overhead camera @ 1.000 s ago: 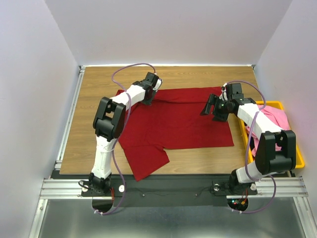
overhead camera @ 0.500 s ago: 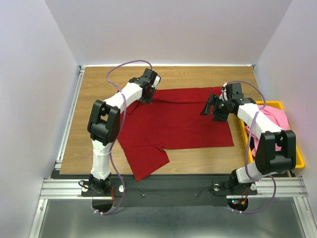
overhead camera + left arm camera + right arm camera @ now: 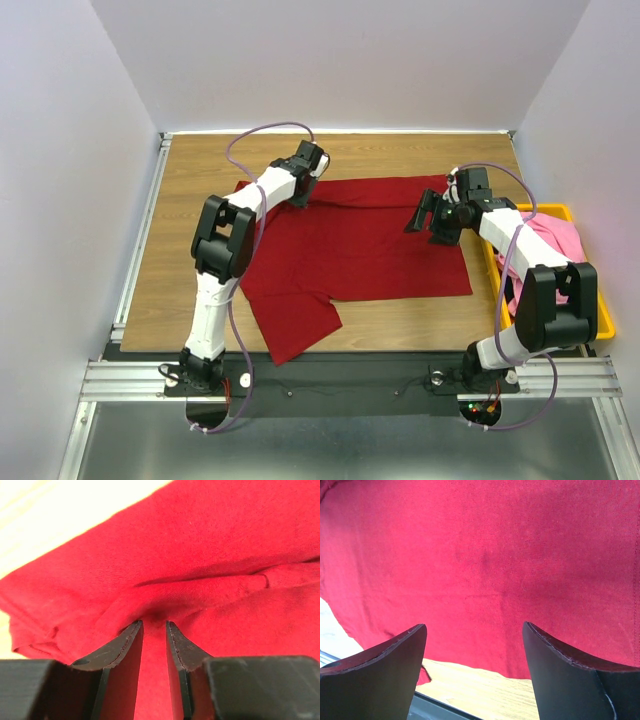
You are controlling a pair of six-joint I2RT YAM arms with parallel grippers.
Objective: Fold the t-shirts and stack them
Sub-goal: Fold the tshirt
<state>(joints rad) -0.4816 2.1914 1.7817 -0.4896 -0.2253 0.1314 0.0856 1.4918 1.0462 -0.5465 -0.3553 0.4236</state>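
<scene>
A dark red t-shirt (image 3: 360,245) lies spread on the wooden table, one sleeve flap hanging toward the near left. My left gripper (image 3: 297,197) is at its far left corner, jaws part open at a fold of the red cloth (image 3: 154,617). My right gripper (image 3: 428,222) hovers over the shirt's right side, jaws wide open and empty; the red cloth (image 3: 485,565) fills its wrist view. A pink t-shirt (image 3: 556,240) lies in the yellow bin. No black shirt shows.
The yellow plastic bin (image 3: 604,310) stands at the table's right edge beside the right arm. Bare wood (image 3: 190,250) lies left of the shirt and along the far edge. White walls close in on three sides.
The left arm's elbow swung out to the left and back again. Its gripper stays at the shirt's far left corner. The right arm has not moved.
</scene>
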